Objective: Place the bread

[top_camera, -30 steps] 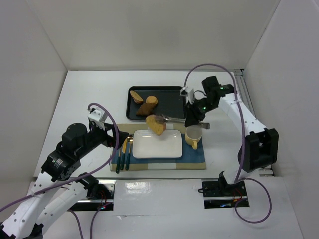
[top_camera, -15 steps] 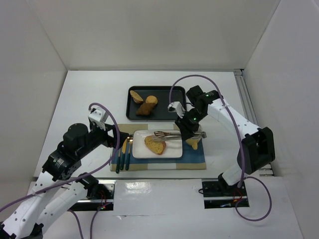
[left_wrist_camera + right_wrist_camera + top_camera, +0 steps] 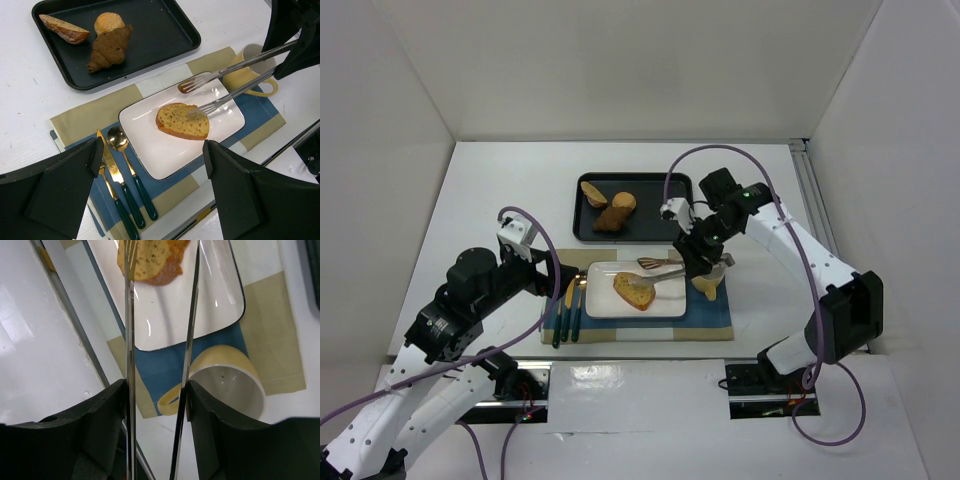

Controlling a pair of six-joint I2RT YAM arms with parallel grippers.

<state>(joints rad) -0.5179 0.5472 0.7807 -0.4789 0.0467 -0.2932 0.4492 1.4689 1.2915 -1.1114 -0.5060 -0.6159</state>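
One slice of bread (image 3: 633, 290) lay flat on the white plate (image 3: 667, 303) in the overhead view, near the plate's middle. The right tool (image 3: 692, 267), fitted with long metal tongs (image 3: 675, 263), reached over the plate from the mug (image 3: 709, 284) side. Its prongs were spread apart rather than pinching the slice. What remained, I judged, was drawing the tongs clear. The left tool (image 3: 552, 272) hung left of the plate, above the cutlery (image 3: 568, 305), out of the way. Beyond the plate, a black tray (image 3: 665, 215) on the worktop (image 3: 500, 200) held three other baked pieces (image 3: 610, 205).

From the left wrist, the slice sat near the plate's middle. One forked prong tip rested on or just over its top, while the other hovered at the plate's far rim, clear of the bread. The long tongs probably kept the bulky arm off the mug. The left tool's own dark fingers (image 3: 60, 195) stood wide and empty.

From the right wrist, both prongs ran toward the plate, passing over the mug. One tip overlapped the slice and the other ran just beside it, so nothing was gripped. Lifting that tip gently should leave the bread undisturbed.
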